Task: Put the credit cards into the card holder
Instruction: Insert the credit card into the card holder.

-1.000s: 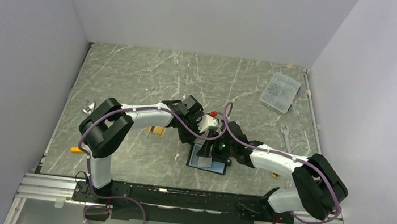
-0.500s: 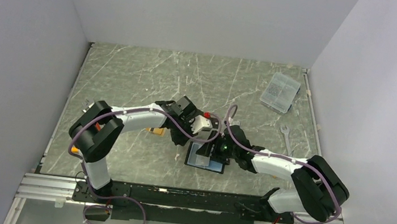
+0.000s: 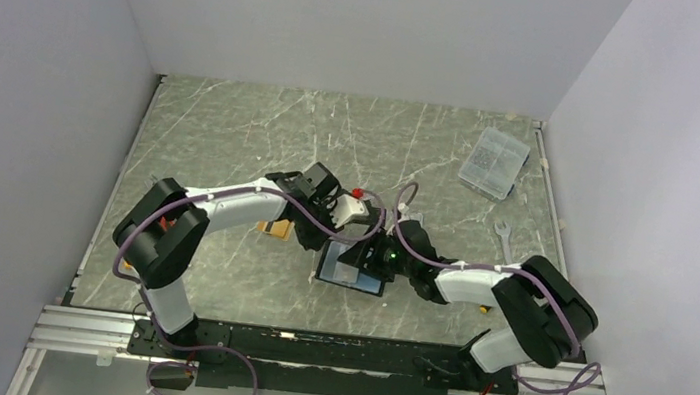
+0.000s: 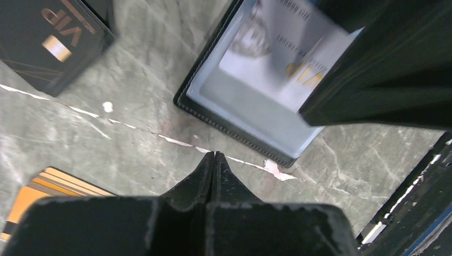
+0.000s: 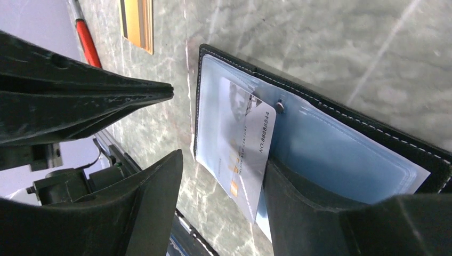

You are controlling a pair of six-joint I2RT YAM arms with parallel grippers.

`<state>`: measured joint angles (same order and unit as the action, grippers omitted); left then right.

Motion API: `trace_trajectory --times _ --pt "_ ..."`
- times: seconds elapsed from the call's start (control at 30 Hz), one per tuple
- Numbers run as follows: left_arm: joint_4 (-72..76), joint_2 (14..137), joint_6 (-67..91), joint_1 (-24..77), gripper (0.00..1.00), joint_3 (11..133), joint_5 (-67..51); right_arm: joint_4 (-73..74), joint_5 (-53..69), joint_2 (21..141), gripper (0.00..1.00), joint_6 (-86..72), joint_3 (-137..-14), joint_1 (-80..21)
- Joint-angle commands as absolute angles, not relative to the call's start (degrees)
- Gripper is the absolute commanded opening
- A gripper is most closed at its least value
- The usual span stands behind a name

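Black leather card holder point(image 3: 348, 276) (silver-grey credit card point(image 5: 242, 154) half pocketed) slid left; right end effector point(image 5: 224, 160) spread, left end effector point(image 4: 213, 165) pressed together.

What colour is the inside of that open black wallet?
Light blue; the card holder shows best in the right wrist view.

The worktop point(image 3: 233, 133) is grey-green stone with white veining. The card holder point(image 5: 341, 114) is black, edged in pale stitching, with a light blue lining. The card point(image 5: 242, 149) inside it is silver-grey with gold lettering and a faint grey portrait. A black card point(image 4: 48, 42) carries gold "VIP" lettering and fine gold lines. A third card point(image 4: 48, 186) is orange-gold with darker stripes. Both arms point(image 3: 224, 204) are white with black joints and purple cabling.
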<state>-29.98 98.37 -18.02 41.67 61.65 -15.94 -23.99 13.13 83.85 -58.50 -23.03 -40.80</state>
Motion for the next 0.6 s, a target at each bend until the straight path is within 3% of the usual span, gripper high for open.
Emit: trace_trajectory --times 0.0,0.57 --pt "-30.40 97.06 -16.28 41.39 0.01 66.16 -20.33 -20.70 10.02 89.97 0.60 -56.68 -22.64 -40.56" --pt "-31.51 106.05 -16.73 44.83 0.00 68.01 -17.63 -28.19 12.71 92.97 0.60 -57.66 -21.33 -40.69"
